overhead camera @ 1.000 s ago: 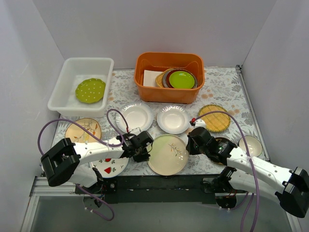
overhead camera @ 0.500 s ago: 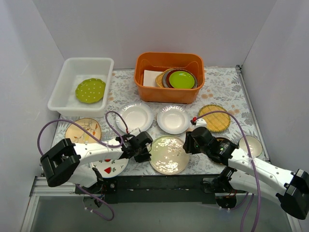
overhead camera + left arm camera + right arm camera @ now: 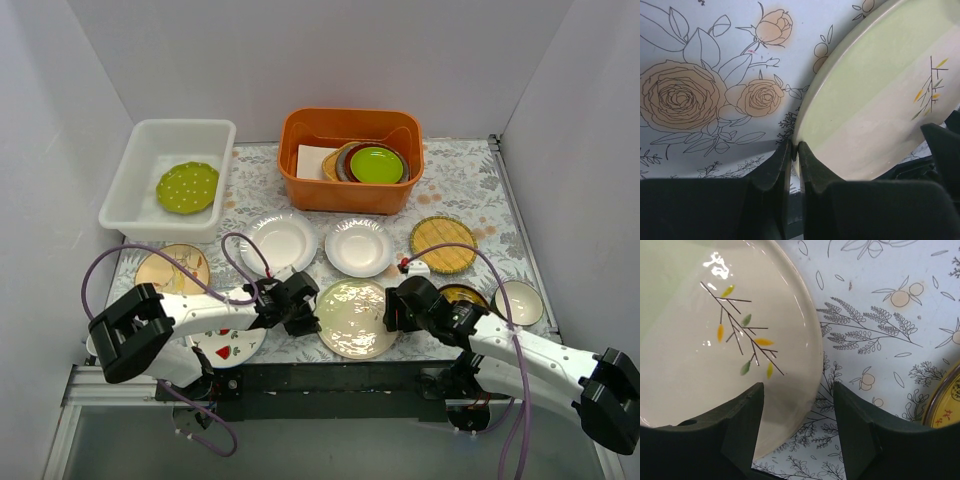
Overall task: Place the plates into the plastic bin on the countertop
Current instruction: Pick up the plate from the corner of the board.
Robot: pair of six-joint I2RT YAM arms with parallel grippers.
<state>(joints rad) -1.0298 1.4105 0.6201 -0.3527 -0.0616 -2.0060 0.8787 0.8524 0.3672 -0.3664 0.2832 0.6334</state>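
A cream plate with a twig pattern [image 3: 352, 318] lies at the front middle of the countertop [image 3: 460, 185]. My left gripper [image 3: 305, 315] is shut on its left rim; in the left wrist view the jaws [image 3: 795, 147] pinch the edge of the plate [image 3: 880, 90]. My right gripper [image 3: 393, 312] stands open at the right rim, and its fingers [image 3: 797, 390] straddle the plate's edge [image 3: 715, 340] without touching. The white plastic bin [image 3: 118, 200] at the back left holds a green dotted plate [image 3: 187, 187].
Two white plates [image 3: 279, 241] [image 3: 359, 247], a yellow woven one [image 3: 443, 244], a peach one [image 3: 172, 268], a red-fruit one [image 3: 228, 345], a dark brown-gold one [image 3: 463, 297] and a small cream one [image 3: 520, 302] lie around. An orange tub [image 3: 350, 160] stands at the back.
My right gripper has opened at the cream plate's right rim. The plate has shifted slightly. The left gripper has kept its hold.
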